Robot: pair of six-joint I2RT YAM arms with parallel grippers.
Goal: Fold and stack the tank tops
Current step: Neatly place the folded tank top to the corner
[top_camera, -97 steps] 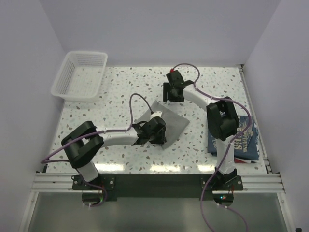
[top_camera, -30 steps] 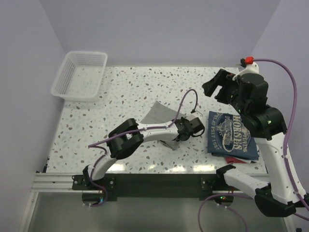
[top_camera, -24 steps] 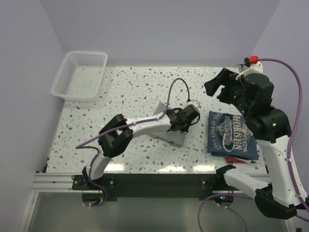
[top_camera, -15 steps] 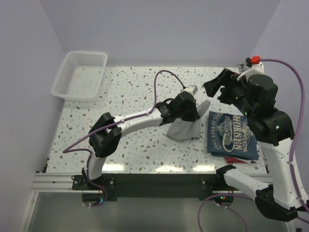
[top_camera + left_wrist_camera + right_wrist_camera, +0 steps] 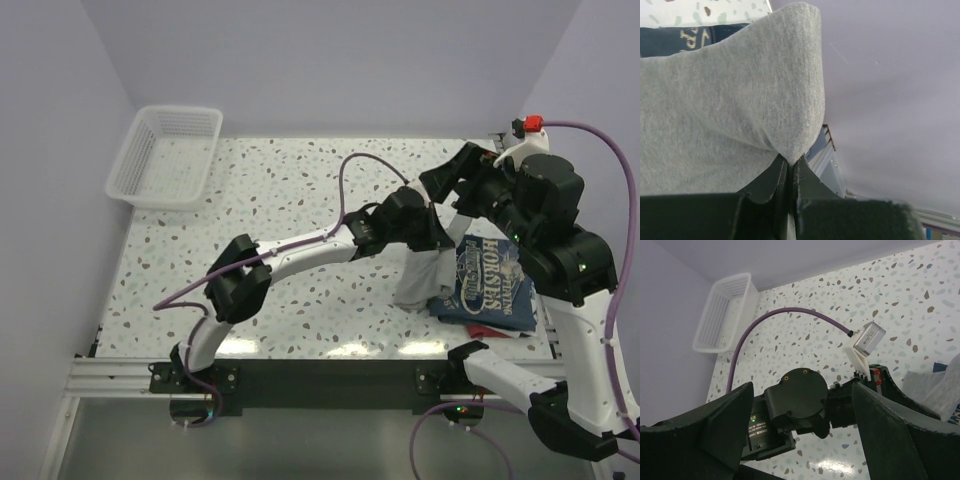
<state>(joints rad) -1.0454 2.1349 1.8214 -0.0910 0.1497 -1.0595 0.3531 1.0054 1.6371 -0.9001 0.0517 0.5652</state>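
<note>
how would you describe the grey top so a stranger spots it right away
On the speckled table, look to the right side, where a navy tank top with white lettering lies flat. At its left edge, the grey tank top hangs bunched from the left gripper, pinched shut on it. Unlike its neighbour it is plain, unprinted and held up, not lying flat.

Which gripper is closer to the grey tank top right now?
Left. The left gripper pinches the grey tank top, which hangs from it; the right gripper hovers open above, not touching.
</note>
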